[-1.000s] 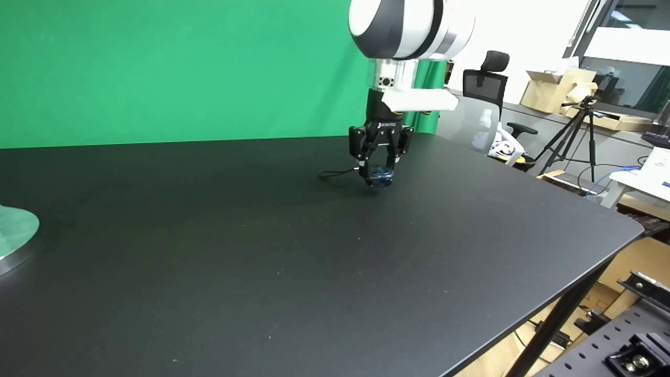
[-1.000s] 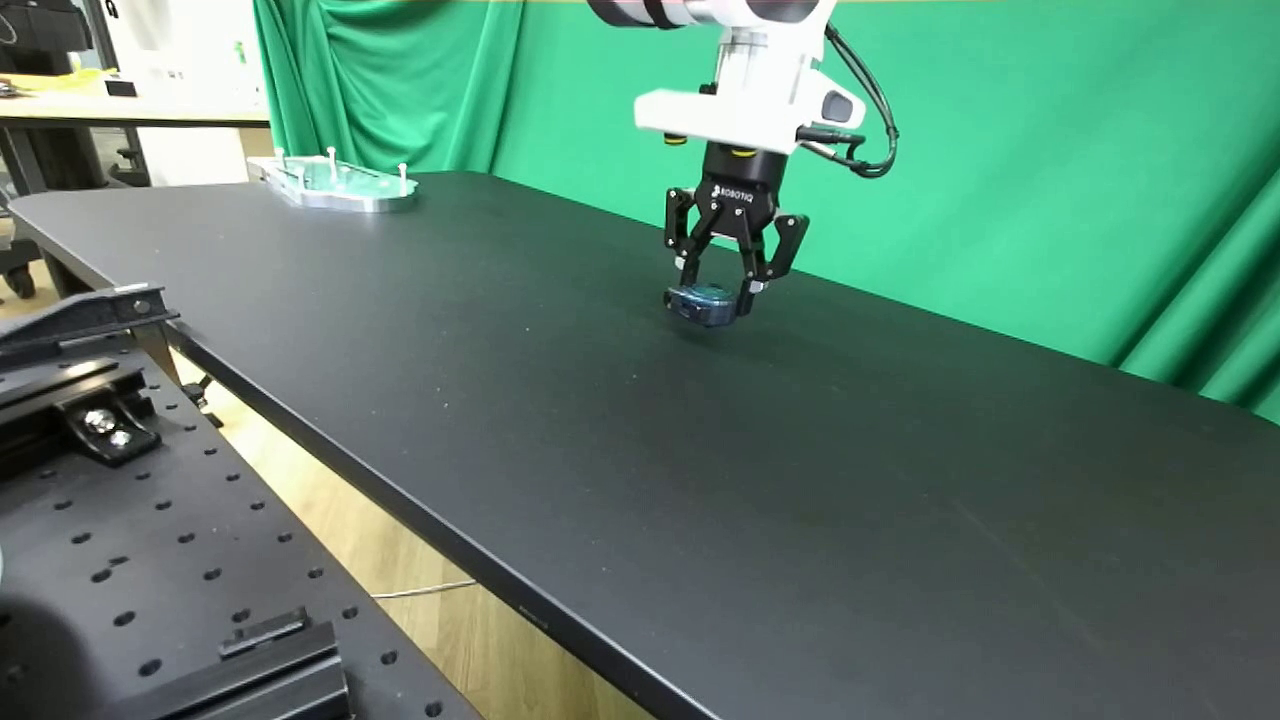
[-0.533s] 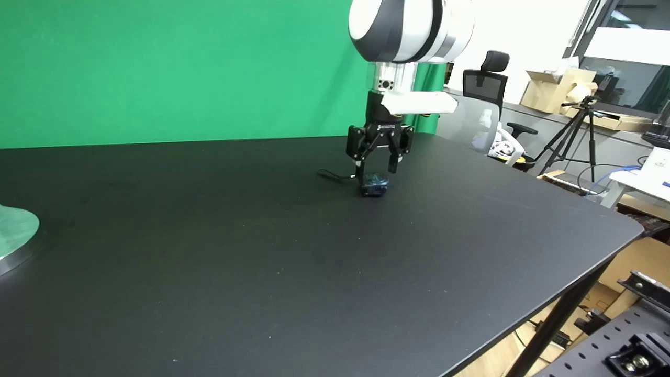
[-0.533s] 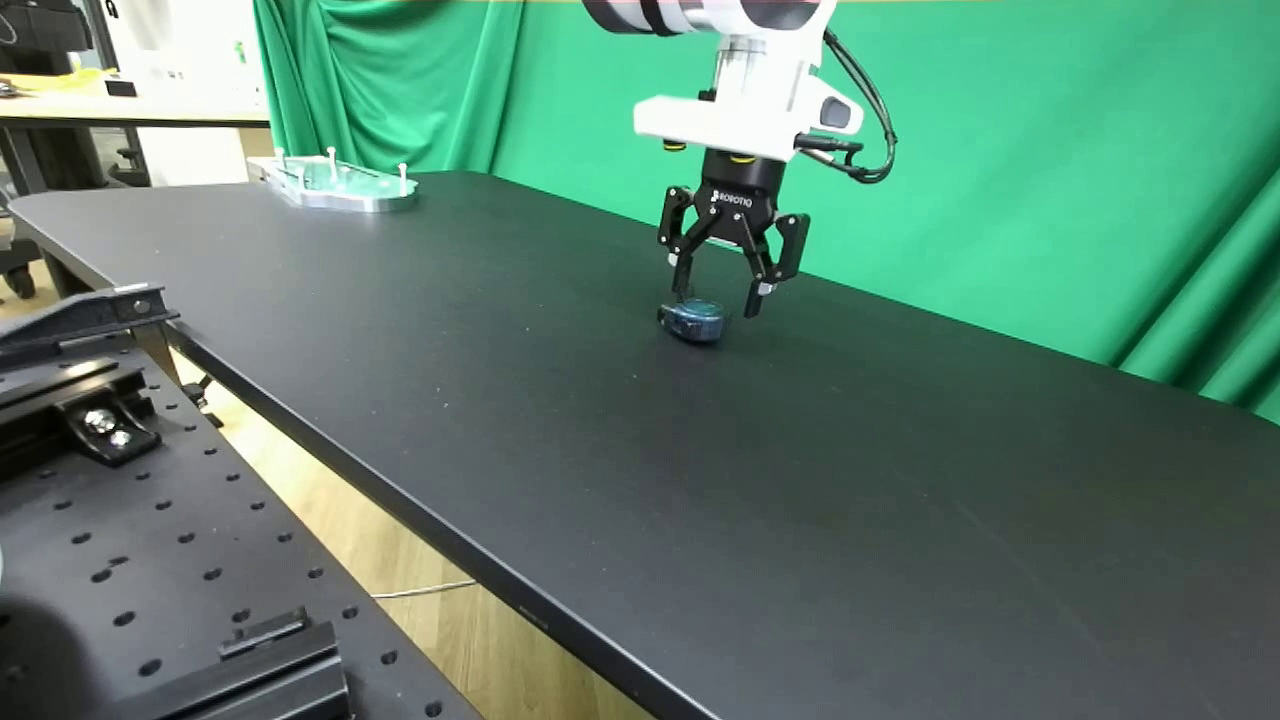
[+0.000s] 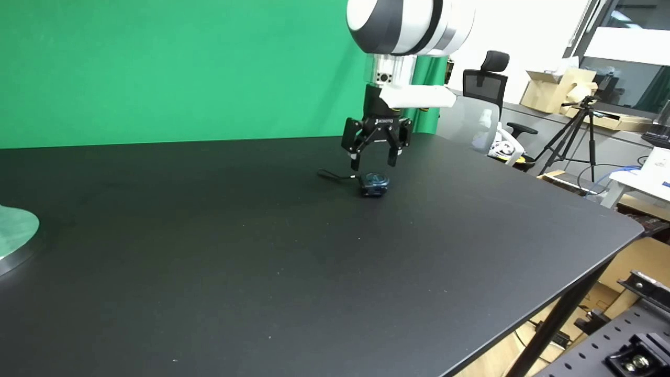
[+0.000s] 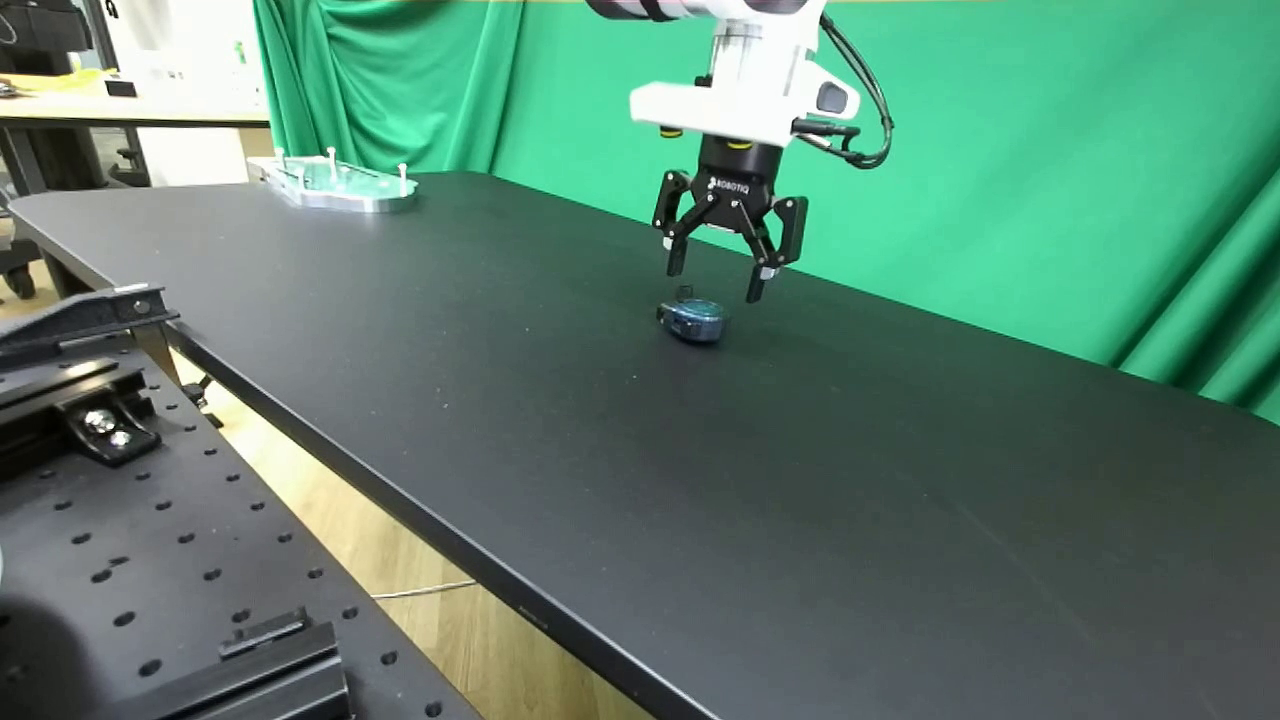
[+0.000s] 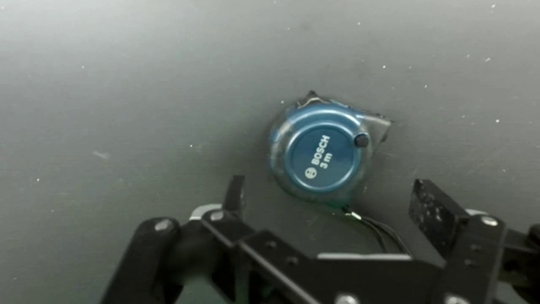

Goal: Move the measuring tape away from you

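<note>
The measuring tape [image 5: 373,185], a small blue-teal rounded case, lies flat on the dark table in both exterior views. Its thin dark wrist strap [image 5: 334,175] trails off to one side there. My gripper [image 6: 715,284] hangs just above the case, pointing down, with its fingers spread and a visible gap between them and the tape. In the wrist view the round blue label of the tape [image 7: 321,156] shows clearly, beyond and between the fingertips of the gripper [image 7: 328,188]. Neither finger touches it, and nothing is held.
A pale green round disc [image 5: 15,230] stands at the table's left edge in an exterior view. A clear greenish plate with white posts [image 6: 335,187] sits near a far corner. A perforated metal board [image 6: 200,520] adjoins the table's near side; a green curtain hangs behind.
A second ago the gripper held the tape just above the table. It lowered, opened and let go of the tape, then rose clear. The tape now rests on the table.
</note>
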